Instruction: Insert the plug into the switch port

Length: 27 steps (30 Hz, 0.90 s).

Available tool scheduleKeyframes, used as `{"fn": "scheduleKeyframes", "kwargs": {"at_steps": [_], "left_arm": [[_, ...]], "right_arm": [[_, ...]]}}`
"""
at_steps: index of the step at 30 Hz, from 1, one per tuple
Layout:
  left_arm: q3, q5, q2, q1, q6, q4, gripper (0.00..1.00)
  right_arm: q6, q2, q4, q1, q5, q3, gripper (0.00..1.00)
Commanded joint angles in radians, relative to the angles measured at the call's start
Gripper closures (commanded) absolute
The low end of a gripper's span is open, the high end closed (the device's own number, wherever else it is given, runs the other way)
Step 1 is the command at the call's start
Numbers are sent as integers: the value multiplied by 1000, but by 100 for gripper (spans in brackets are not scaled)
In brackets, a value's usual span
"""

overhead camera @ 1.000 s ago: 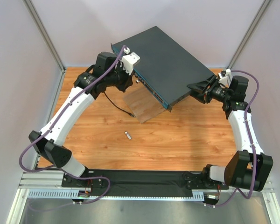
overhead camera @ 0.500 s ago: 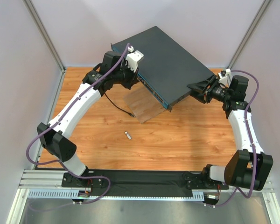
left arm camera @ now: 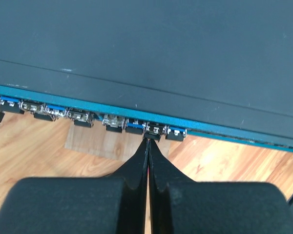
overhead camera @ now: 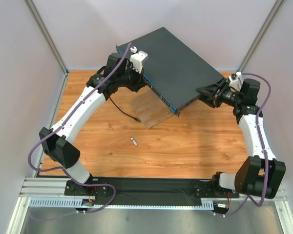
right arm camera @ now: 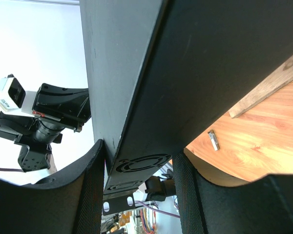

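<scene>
The switch (overhead camera: 171,58) is a flat dark grey box with a teal front edge, lying tilted at the back. In the left wrist view the switch (left arm camera: 161,48) shows a row of ports (left arm camera: 83,117). My left gripper (overhead camera: 143,80) is at that edge, shut. Its tips (left arm camera: 149,139) pinch at a small dark plug (left arm camera: 152,136) in the mouth of one port. The plug's body is mostly clear of the fingers. My right gripper (overhead camera: 205,95) is shut on the switch's right end; in the right wrist view (right arm camera: 139,165) both fingers press the switch (right arm camera: 200,63).
A pale wooden board (overhead camera: 149,109) lies under the switch's front corner. A thin black cable (overhead camera: 119,108) runs from under the left arm onto the table. A small metal module (overhead camera: 133,141) lies loose in front of the board. White walls close in on both sides.
My left gripper has moved back and to the right, up to the switch's front edge. The right arm and the switch have not moved.
</scene>
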Motion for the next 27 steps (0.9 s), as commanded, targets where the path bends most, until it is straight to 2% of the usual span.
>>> {"fn": "scheduleKeyframes", "kwargs": {"at_steps": [1, 14, 18, 20, 22, 23, 24, 27], "left_arm": [[-17, 66, 19, -12, -86, 199, 100], [-19, 65, 70, -10, -205, 316, 100], [-36, 123, 68, 3, -273, 348, 100], [-51, 142, 51, 11, -245, 327, 99], [-75, 187, -1, 25, -203, 261, 93], [-85, 220, -45, 51, -145, 233, 90], [-95, 312, -67, 63, -97, 169, 88], [-126, 373, -163, 94, 102, -15, 76]], "right_arm": [[-203, 32, 99, 19, 102, 27, 100], [-202, 27, 99, 21, 100, 18, 100], [-206, 27, 96, 21, 105, 17, 100], [-212, 32, 96, 19, 108, 27, 100], [-217, 35, 92, 18, 110, 38, 100], [-218, 37, 90, 16, 108, 49, 100], [-220, 40, 89, 15, 108, 55, 99], [-225, 50, 80, 12, 99, 73, 94]]}}
